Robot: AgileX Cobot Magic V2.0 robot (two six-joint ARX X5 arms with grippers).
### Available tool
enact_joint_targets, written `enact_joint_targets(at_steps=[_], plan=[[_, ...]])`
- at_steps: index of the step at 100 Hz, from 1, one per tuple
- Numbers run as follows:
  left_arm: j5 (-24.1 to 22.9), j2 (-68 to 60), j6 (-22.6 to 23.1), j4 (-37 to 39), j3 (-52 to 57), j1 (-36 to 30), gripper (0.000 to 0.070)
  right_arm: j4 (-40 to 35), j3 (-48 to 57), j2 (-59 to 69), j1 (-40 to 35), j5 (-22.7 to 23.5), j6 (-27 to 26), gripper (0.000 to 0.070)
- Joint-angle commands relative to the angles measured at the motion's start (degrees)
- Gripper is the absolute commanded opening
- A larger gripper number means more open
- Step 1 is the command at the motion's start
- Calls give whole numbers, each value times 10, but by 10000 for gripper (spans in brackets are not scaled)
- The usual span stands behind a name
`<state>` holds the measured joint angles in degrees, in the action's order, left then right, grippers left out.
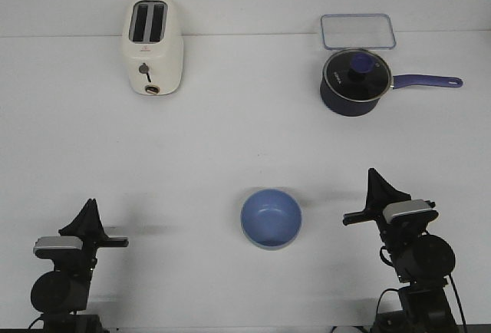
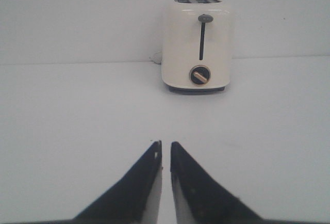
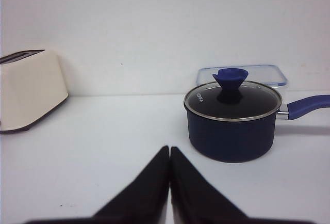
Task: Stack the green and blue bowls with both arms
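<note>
The periwinkle blue bowl (image 1: 271, 219) sits upright on the white table at the near centre, between the two arms. A thin pale edge shows under its near rim; I cannot tell whether that is the green bowl, which shows nowhere else. My left gripper (image 1: 90, 204) is moving well above the table at the near left, far from the bowl, its jaws almost together and empty (image 2: 166, 144). My right gripper (image 1: 374, 173) rests at the near right, its jaws touching and empty (image 3: 169, 148). Neither wrist view shows a bowl.
A cream toaster (image 1: 153, 47) stands at the far left, also in the left wrist view (image 2: 197, 46). A dark blue saucepan with a glass lid (image 1: 355, 81) stands at the far right, handle pointing right, with a clear container lid (image 1: 357, 31) behind it.
</note>
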<state>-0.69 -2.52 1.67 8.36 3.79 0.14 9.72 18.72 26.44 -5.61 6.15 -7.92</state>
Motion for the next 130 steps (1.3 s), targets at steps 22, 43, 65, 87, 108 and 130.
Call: enact_joint_targets(at_steps=[22, 43, 65, 87, 108, 130], plan=[[1, 24, 9, 5, -30, 4, 15, 9, 2, 2, -1, -2, 1, 0], [1, 23, -7, 7, -29, 4, 15, 10, 2, 2, -1, -2, 1, 0], [1, 23, -7, 7, -29, 4, 15, 10, 2, 2, -1, -2, 1, 0], [1, 23, -7, 7, -29, 4, 15, 10, 2, 2, -1, -2, 1, 0], [1, 23, -7, 7, -29, 4, 15, 5, 2, -14, -1, -12, 45, 0], [1, 23, -7, 7, -29, 4, 15, -25, -63, -134, 15, -28, 196, 0]])
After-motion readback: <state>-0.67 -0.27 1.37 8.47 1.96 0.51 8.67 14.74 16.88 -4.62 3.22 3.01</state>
